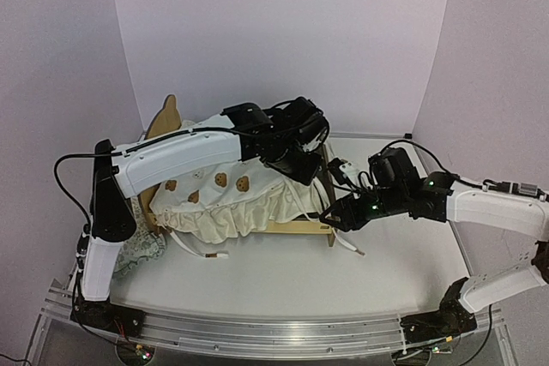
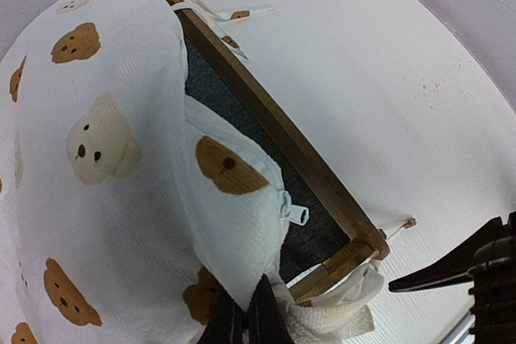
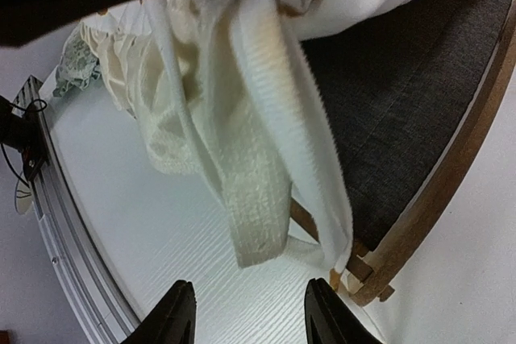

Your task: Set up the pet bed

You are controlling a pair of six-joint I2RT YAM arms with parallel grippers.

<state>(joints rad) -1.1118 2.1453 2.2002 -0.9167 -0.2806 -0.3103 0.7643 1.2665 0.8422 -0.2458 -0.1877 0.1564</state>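
Observation:
The pet bed (image 1: 302,227) stands mid-table, its bear-ear headboard (image 1: 169,114) at the far left. A cream bear-print cover (image 1: 225,196) lies over it. My left gripper (image 1: 298,159) is above the bed's right end. In the left wrist view it (image 2: 242,321) is shut on a corner of the cover (image 2: 121,159), lifted off the wooden rail (image 2: 274,128) and the dark grey base (image 2: 318,227). My right gripper (image 1: 331,217) is open and empty at the bed's near right corner. In the right wrist view it (image 3: 250,316) is well above the table, below a hanging tie strap (image 3: 258,199) and next to the frame corner (image 3: 389,257).
A pale floral ruffled pillow (image 1: 141,251) lies on the table left of the bed, by the left arm's base. Loose ties (image 1: 199,250) trail on the table in front of the bed. The metal rail (image 1: 257,332) runs along the near table edge.

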